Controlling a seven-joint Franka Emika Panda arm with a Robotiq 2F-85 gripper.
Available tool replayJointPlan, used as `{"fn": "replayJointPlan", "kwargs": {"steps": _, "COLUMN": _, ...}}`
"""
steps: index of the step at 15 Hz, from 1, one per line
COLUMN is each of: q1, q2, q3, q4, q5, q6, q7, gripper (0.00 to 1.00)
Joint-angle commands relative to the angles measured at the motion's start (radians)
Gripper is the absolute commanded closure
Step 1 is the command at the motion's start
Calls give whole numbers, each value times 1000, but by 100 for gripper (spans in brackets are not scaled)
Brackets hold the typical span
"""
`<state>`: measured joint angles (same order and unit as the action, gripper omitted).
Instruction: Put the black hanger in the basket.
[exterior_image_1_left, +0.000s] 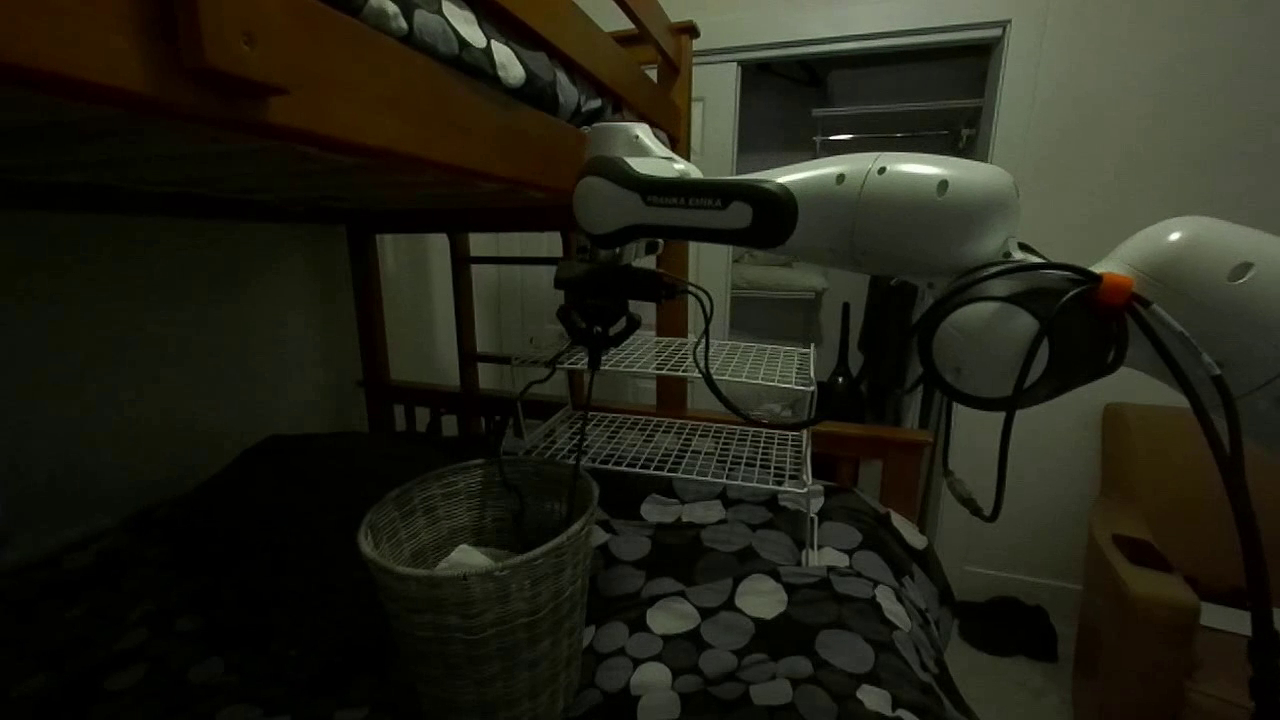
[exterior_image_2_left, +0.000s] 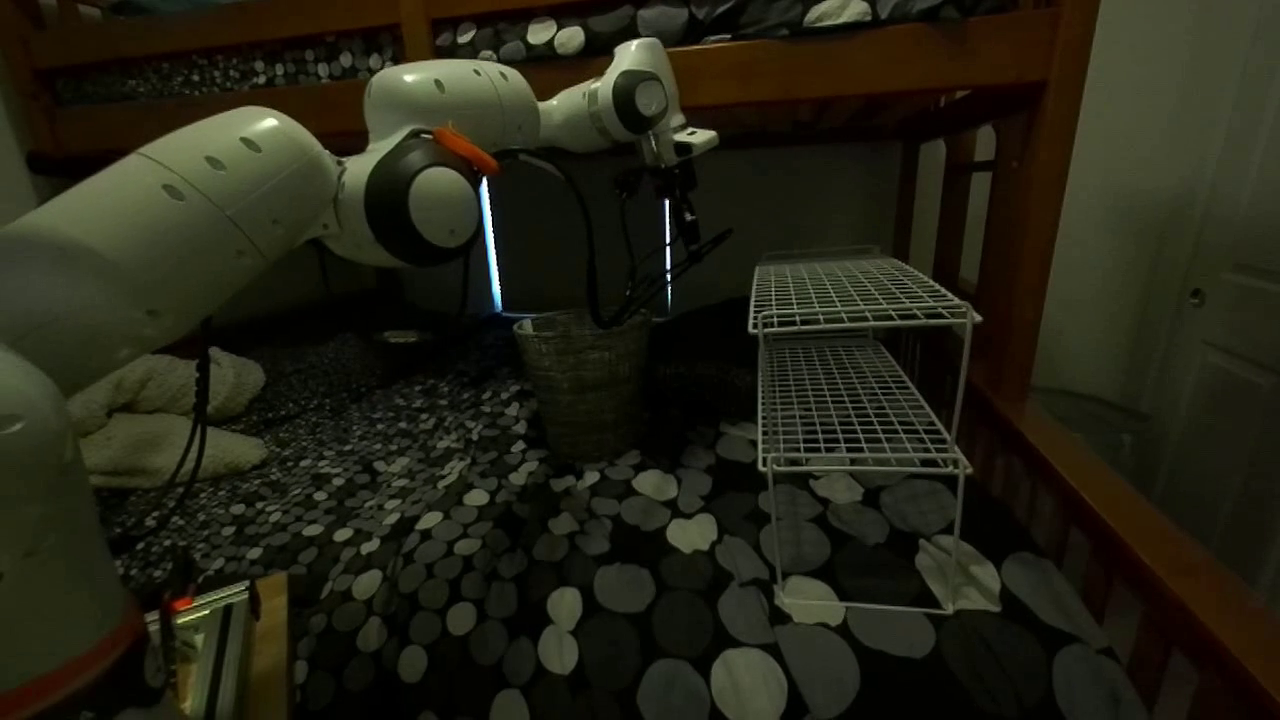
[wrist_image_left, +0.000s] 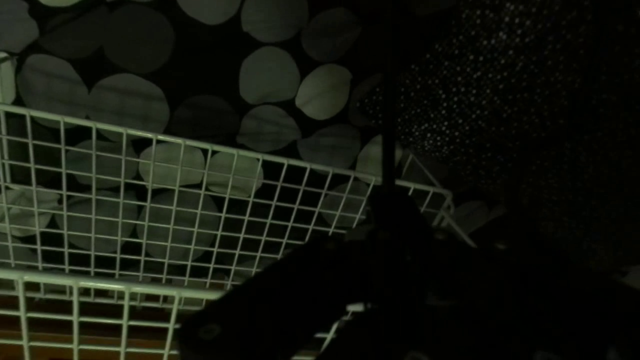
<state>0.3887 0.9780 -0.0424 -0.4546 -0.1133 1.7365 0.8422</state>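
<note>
My gripper (exterior_image_1_left: 596, 350) is shut on the black hanger (exterior_image_1_left: 584, 420), which hangs down from the fingertips as a thin dark line. Its lower end overlaps the far right part of the basket's mouth in this exterior view. The basket (exterior_image_1_left: 490, 630) is round, pale and woven, and stands on the bed. In an exterior view the gripper (exterior_image_2_left: 692, 238) is above and to the right of the basket (exterior_image_2_left: 585, 390), and the hanger (exterior_image_2_left: 716, 243) slants below the fingers. In the dark wrist view the hanger (wrist_image_left: 389, 125) runs up from the gripper (wrist_image_left: 392, 200). Its full outline is hard to see.
White wire racks (exterior_image_1_left: 690, 450) stand on the bed near the basket, also in the wrist view (wrist_image_left: 150, 210). The upper bunk's wooden rail (exterior_image_2_left: 860, 80) runs above. A white item (exterior_image_1_left: 470, 557) lies in the basket. Black cables (exterior_image_1_left: 706, 350) hang from the arm.
</note>
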Motion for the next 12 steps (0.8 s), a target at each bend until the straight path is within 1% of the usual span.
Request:
{"fn": "replayJointPlan", "kwargs": {"steps": 1, "q1": 37, "q2": 15, "q3": -13, "q4": 10, "q5": -34, "q6": -41, "q7": -109, "gripper": 98}}
{"fn": "replayJointPlan", "kwargs": {"steps": 2, "q1": 39, "q2": 15, "q3": -9, "q4": 11, "q5": -30, "q6": -50, "q7": -134, "gripper": 68}}
{"fn": "replayJointPlan", "kwargs": {"steps": 3, "q1": 35, "q2": 12, "q3": -3, "q4": 12, "q5": -20, "q6": -57, "q7": -151, "gripper": 67}}
{"fn": "replayJointPlan", "kwargs": {"steps": 5, "q1": 16, "q2": -12, "q3": -4, "q4": -1, "q5": -8, "q6": -55, "q7": -158, "gripper": 53}}
{"fn": "replayJointPlan", "kwargs": {"steps": 6, "q1": -4, "q2": -25, "q3": -1, "q4": -1, "q5": 4, "q6": -59, "q7": -151, "gripper": 45}}
{"fn": "replayJointPlan", "kwargs": {"steps": 8, "q1": -47, "q2": -47, "q3": 3, "q4": 4, "q5": 23, "q6": -74, "q7": -136, "gripper": 31}}
{"fn": "replayJointPlan", "kwargs": {"steps": 9, "q1": -71, "q2": -55, "q3": 1, "q4": 0, "q5": 20, "q6": -85, "q7": -176, "gripper": 22}}
{"fn": "replayJointPlan", "kwargs": {"steps": 10, "q1": -105, "q2": -57, "q3": 9, "q4": -1, "q5": 20, "q6": -74, "q7": -270, "gripper": 16}}
{"fn": "replayJointPlan", "kwargs": {"steps": 11, "q1": -134, "q2": -59, "q3": 16, "q4": -5, "q5": 29, "q6": -74, "q7": -328, "gripper": 8}}
{"fn": "replayJointPlan", "kwargs": {"steps": 12, "q1": -156, "q2": -61, "q3": 8, "q4": -10, "q5": 24, "q6": -78, "q7": -380, "gripper": 1}}
